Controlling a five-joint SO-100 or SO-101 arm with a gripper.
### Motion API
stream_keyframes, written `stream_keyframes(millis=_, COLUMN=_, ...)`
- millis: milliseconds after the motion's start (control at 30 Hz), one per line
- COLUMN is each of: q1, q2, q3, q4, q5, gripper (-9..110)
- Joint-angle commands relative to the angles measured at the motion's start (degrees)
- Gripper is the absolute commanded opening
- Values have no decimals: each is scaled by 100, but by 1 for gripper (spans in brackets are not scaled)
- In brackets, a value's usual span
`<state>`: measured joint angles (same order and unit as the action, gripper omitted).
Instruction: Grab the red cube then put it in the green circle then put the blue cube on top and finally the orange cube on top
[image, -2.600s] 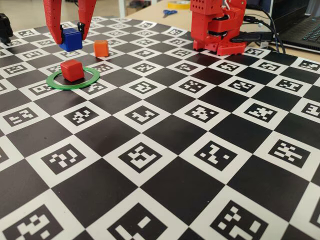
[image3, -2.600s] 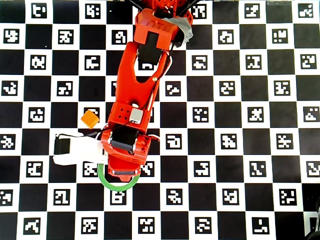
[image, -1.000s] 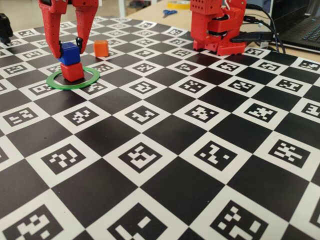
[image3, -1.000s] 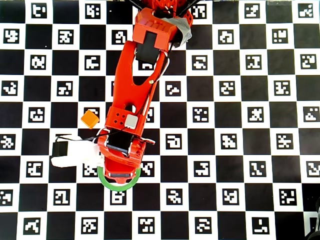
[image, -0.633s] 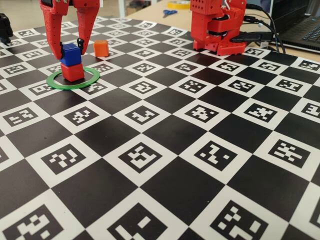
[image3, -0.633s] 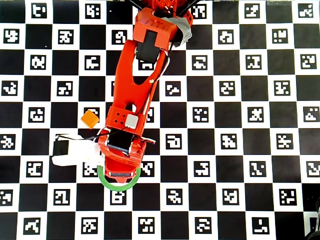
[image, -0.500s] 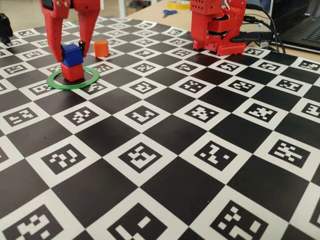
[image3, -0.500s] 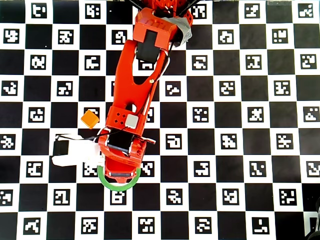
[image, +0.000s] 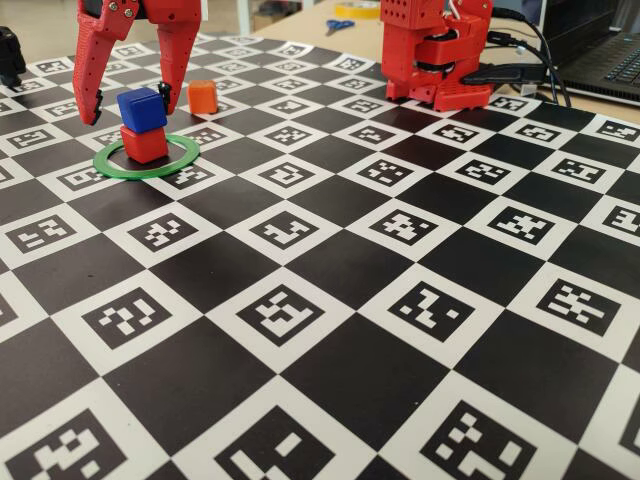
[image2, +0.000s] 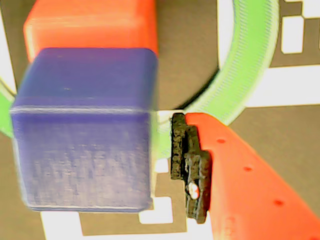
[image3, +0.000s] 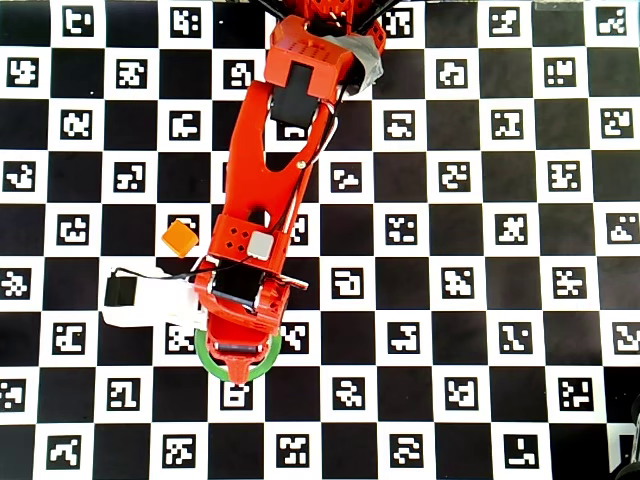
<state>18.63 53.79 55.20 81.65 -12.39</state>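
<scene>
The red cube (image: 145, 145) sits inside the green circle (image: 180, 161), and the blue cube (image: 141, 109) rests on top of it, slightly turned. My gripper (image: 132, 108) is open and straddles the blue cube, with a gap on each side. In the wrist view the blue cube (image2: 85, 130) fills the left, the red cube (image2: 92, 25) shows beyond it, and one finger pad (image2: 190, 165) stands clear of the blue cube. The orange cube (image: 202, 96) sits on the mat just behind the ring. In the overhead view (image3: 180, 238) the orange cube is left of the arm, and the arm hides the stack.
The red arm base (image: 435, 50) stands at the back right of the checkered marker mat (image: 330, 300). A laptop (image: 600, 50) and cables lie behind it, scissors (image: 340, 25) farther back. A black object (image: 8, 55) is at the left edge.
</scene>
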Motion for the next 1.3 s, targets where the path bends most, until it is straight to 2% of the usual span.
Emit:
stream_keyframes(millis=0, q1=-9, q2=1090, q3=-44, q4=123, q5=176, gripper=45)
stream_keyframes(millis=433, q1=211, q2=2522, q3=448, q4=606, q5=422, gripper=46)
stream_keyframes(millis=633, q1=580, q2=3006, q3=782, q4=1090, q5=1055, gripper=47)
stream_keyframes(millis=1000, q1=1608, q2=3894, q3=1986, q4=712, q5=967, gripper=47)
stream_keyframes(millis=1267, q1=1934, q2=4201, q3=3006, q4=53, q5=765, gripper=47)
